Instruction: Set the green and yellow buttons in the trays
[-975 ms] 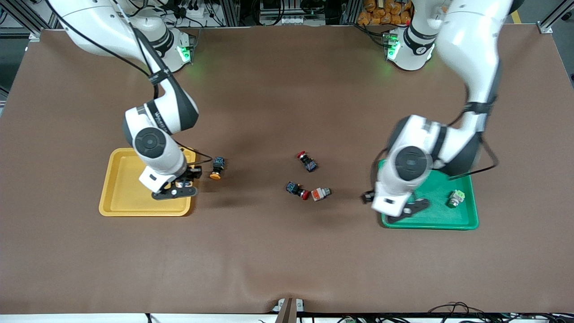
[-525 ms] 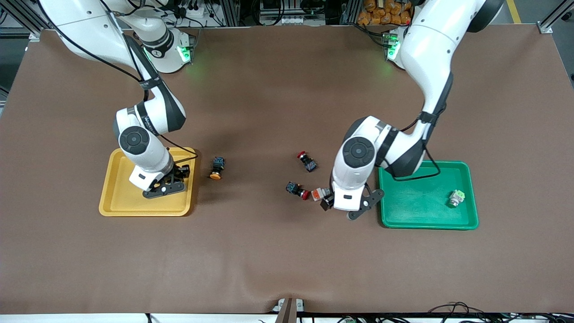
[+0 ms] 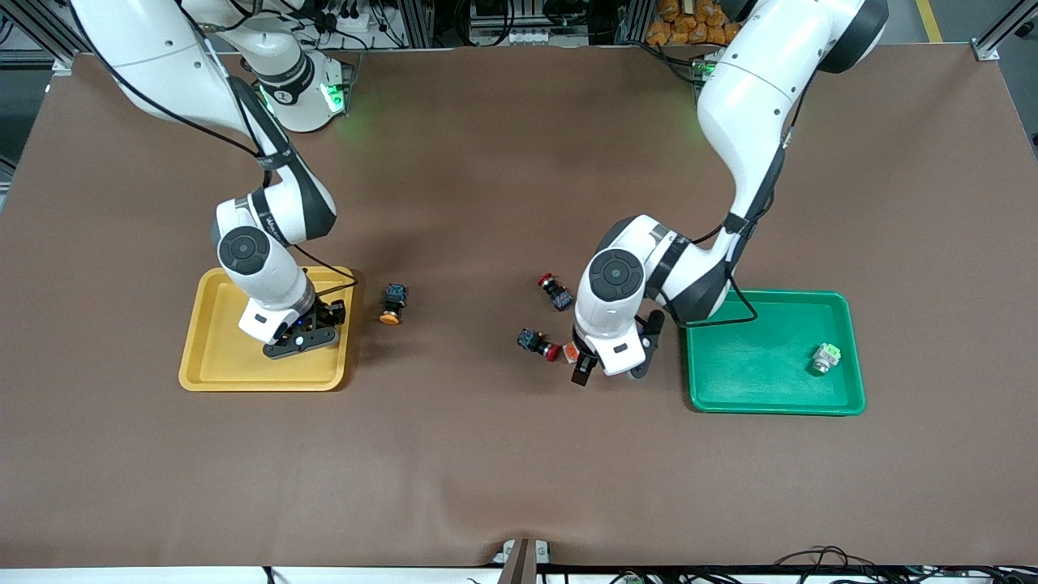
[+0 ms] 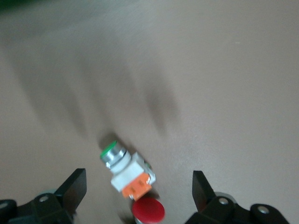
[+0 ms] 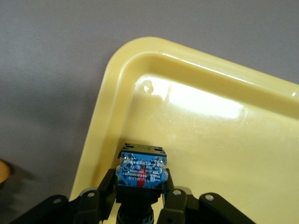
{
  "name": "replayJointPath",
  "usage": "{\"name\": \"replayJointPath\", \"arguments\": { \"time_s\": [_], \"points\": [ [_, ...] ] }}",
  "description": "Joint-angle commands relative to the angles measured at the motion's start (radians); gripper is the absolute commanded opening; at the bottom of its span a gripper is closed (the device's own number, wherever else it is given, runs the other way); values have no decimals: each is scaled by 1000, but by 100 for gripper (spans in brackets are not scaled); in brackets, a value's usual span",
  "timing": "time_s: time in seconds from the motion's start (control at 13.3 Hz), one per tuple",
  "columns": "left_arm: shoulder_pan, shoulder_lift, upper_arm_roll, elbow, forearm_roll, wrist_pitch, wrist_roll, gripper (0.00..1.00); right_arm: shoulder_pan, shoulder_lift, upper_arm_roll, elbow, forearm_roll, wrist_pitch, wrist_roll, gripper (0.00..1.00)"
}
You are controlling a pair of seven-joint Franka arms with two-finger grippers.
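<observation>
Brown matting covers the table (image 3: 503,470); at centre left of the front view the yellow tray (image 3: 212,357) lies under the right gripper (image 3: 302,339), clamped on a black-bodied button (image 5: 141,169); lower it gently before letting go. The green tray (image 3: 754,381), right of centre, holds one green button (image 3: 825,358). The left gripper (image 3: 604,365), jaws apart, hangs over the white-bodied button (image 4: 127,169) and should straddle it, avoiding the red-capped button (image 4: 148,210) touching it. Another yellow button (image 3: 392,303) waits beside the yellow tray. No writing is readable.
</observation>
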Motion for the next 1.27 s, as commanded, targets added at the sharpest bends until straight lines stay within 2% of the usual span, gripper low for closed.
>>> {"name": "replayJointPath", "arguments": {
  "time_s": [0.0,0.22,0.3,0.38,0.45,0.82,1.12,1.2],
  "points": [
    [-19,9,11,26,-63,7,-192,100,-18,15,2,-4,8,29,-38,0],
    [-16,13,11,25,-68,27,-330,100,-18,43,2,0,-18,72,-38,0],
    [-12,19,12,26,-73,35,-376,100,-15,41,2,0,-16,64,-36,18],
    [-10,28,14,26,-76,47,-398,100,-13,40,2,0,-16,63,-35,63],
    [-10,39,15,25,-76,55,-403,100,-13,40,2,0,-16,63,-30,98],
    [-18,99,22,26,-73,127,-401,100,-16,17,4,-7,-15,54,-36,100],
    [-18,116,23,26,-73,162,-403,100,-10,-54,13,6,-10,-96,-88,100],
    [-18,116,22,26,-73,162,-409,83,-10,-57,15,9,-7,-115,-92,100]
  ]
}}
